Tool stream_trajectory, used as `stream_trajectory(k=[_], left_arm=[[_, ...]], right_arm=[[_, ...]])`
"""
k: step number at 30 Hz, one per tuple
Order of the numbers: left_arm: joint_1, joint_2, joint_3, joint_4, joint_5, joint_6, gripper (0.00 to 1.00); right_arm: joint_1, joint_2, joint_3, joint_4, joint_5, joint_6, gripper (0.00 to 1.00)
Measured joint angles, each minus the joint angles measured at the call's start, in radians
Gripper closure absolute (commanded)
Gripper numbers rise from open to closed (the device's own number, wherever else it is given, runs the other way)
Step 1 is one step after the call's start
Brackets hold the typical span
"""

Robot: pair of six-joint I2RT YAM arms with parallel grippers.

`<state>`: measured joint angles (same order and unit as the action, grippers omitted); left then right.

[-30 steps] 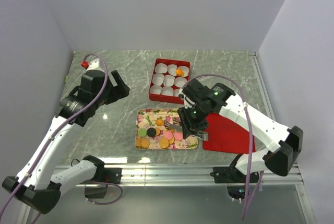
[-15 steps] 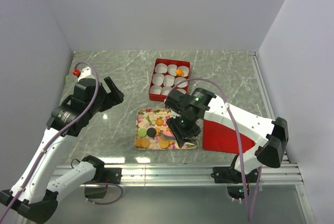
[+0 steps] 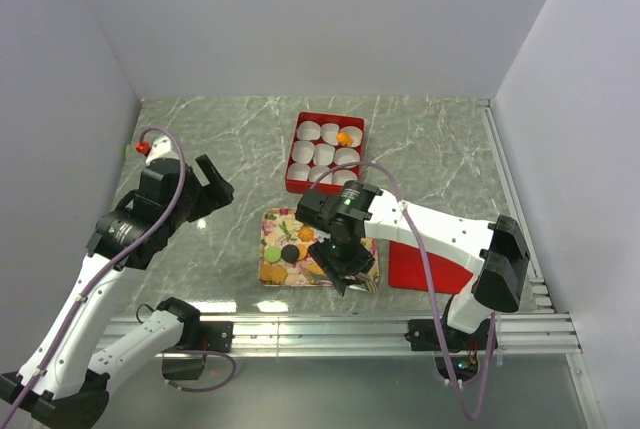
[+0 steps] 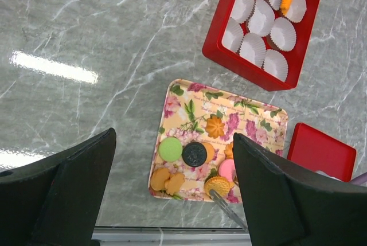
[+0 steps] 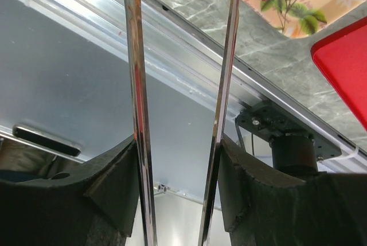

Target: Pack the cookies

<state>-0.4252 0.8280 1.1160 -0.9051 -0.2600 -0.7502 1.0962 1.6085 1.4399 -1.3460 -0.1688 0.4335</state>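
Grey-green marble w/ white veins: bench. Cream-yellow tray, floral print: pink blooms, green leaves. Cookies mostly golden-brown/orange, plus green cookie, black cookie, pink cookie. Red box w/ white fluted paper cups; orange cookie in one. Plain red lid. White arms, black joints; mauve cable. Left fingers matt black; right fingers too, holding mirror-bright metal utensil.
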Motion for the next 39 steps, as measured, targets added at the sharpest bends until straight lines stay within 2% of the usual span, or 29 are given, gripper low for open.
stream_trajectory(k=[10,20,32,39], left_arm=[[0.000,-0.013,-0.017,-0.005,-0.007,0.001,0.11],[0.000,-0.027,-0.052,-0.006,-0.010,0.001,0.11],[0.000,-0.049,-0.058,-0.015,-0.019,0.001,0.11],[0.000,-0.045,-0.052,-0.040,-0.031,0.005,0.11]], right_arm=[[0.042,0.037,0.036,-0.011,0.003,0.014,0.47],[0.113,0.052,0.049,-0.003,-0.027,0.040,0.59],[0.119,0.090,0.056,-0.011,-0.028,0.045,0.67],[0.105,0.097,0.130,-0.012,0.016,0.048,0.70]])
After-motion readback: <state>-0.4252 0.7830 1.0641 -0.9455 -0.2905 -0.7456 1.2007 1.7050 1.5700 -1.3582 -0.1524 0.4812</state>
